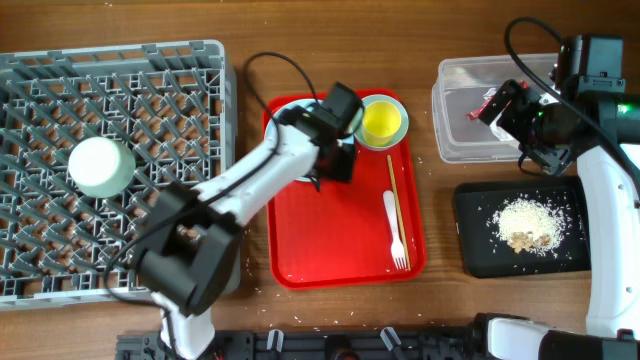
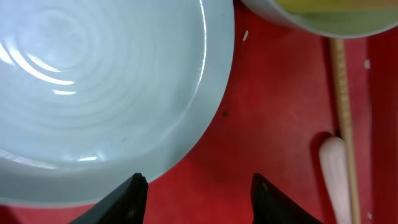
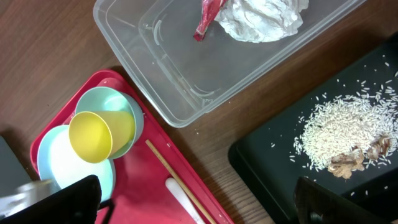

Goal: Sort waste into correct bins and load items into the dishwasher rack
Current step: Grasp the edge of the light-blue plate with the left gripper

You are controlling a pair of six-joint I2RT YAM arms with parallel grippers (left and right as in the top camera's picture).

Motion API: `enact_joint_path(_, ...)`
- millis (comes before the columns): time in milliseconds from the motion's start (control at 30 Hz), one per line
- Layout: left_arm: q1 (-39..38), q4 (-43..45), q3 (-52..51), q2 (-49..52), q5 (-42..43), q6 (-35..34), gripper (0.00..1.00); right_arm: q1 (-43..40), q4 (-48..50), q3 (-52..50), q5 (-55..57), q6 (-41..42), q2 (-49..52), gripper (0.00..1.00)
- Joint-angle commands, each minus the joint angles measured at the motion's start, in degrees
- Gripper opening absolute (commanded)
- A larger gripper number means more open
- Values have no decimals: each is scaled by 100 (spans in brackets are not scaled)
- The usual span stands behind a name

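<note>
My left gripper [image 1: 335, 158] is open and empty over the red tray; its left finger is at the rim of the light blue bowl [image 2: 93, 81]. Beside that bowl a yellow cup [image 1: 381, 121] lies in a pale green bowl [image 3: 106, 96]. A white fork [image 1: 394, 228] and a wooden chopstick [image 1: 391, 195] lie on the tray. My right gripper [image 1: 520, 118] is open and empty above the clear tub [image 1: 455, 140], which holds the red wrapper [image 3: 208, 15] and white napkin [image 3: 264, 15]. Rice scraps [image 1: 527, 224] lie in the black tray [image 1: 475, 250]. No white plate shows.
The grey rack [image 1: 150, 90] fills the left side, with one pale bowl [image 1: 100, 165] upside down in it. The red tray [image 1: 340, 250] sits mid-table. Stray rice grains lie on the wood around the black tray.
</note>
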Motion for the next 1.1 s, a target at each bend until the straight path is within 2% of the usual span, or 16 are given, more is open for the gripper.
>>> enact_joint_path(0,-92,350,39,428,-758,68,37,-2,11,50,94,-35,-68,100)
enact_joint_path(100,-48,625,39,540,-1213,46,32,-2,11,50,94,-37,-68,100)
enact_joint_path(233,-13,682,26,544,-1093,46,32,-2,11,50,94,-37,-68,100)
enact_joint_path(367,-28,186,-4,544,96,46,26,-2,13,50,94,-37,-68,100)
enact_joint_path(500,-240,-619,-4,542,1121,44,4,-2,11,50,94,-35,-68,100)
enact_joint_path(533,-332,-785,-4,542,1329,44,4,-2,13,50,94,-37,-68,100)
enact_joint_path(700,-984,-1172,-2,448,1499,26,4,-2,13,50,94,-35,-68,100)
enact_joint_path(867,-1025,-1172,-2,188,1495,28,4,-2,13,50,94,-37,-68,100)
enact_joint_path(933,-1025,-1169,-2,118,1248,31,4,-2,15,50,94,-37,-68,100)
enact_joint_path(1033,-1075,-1032,-4,118,1198,26,31,-2,15,50,94,-35,-68,100)
enact_joint_path(1067,-1108,-957,-4,120,1196,24,33,-2,15,50,94,-37,-68,100)
